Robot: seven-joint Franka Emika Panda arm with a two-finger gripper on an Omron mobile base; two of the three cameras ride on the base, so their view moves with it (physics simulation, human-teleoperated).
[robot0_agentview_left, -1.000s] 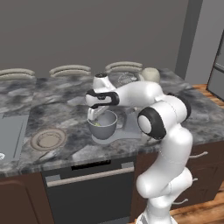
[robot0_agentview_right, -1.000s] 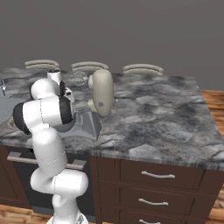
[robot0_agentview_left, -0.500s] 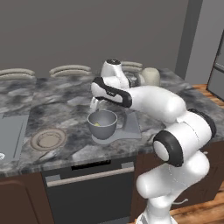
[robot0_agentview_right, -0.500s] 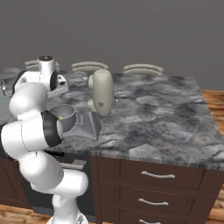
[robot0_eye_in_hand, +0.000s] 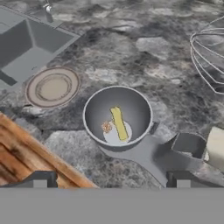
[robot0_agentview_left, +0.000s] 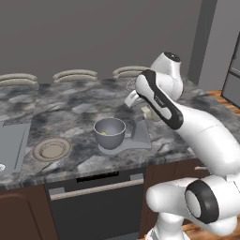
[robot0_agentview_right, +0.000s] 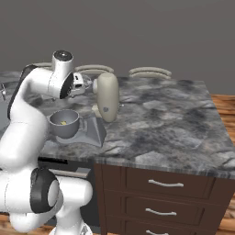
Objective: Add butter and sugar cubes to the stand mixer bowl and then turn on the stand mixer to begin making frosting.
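Grey bowl [robot0_eye_in_hand: 117, 117]: butter [robot0_eye_in_hand: 119, 124] flat, lengthwise near-vertical.

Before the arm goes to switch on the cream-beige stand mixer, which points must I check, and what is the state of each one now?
1. Yellow butter stick lies inside the deep grey metal bowl: ok.
2. Tiny tan sugar cube lies in the bowl beside the butter: ok.
3. Bowl sits on the mixer's flat grey base plate: ok.
4. Gripper is open and holds nothing: ok.
5. Wire whisk is lowered into the bowl: not ok, it hangs off to one side.
6. Mixer switch position: cannot tell.
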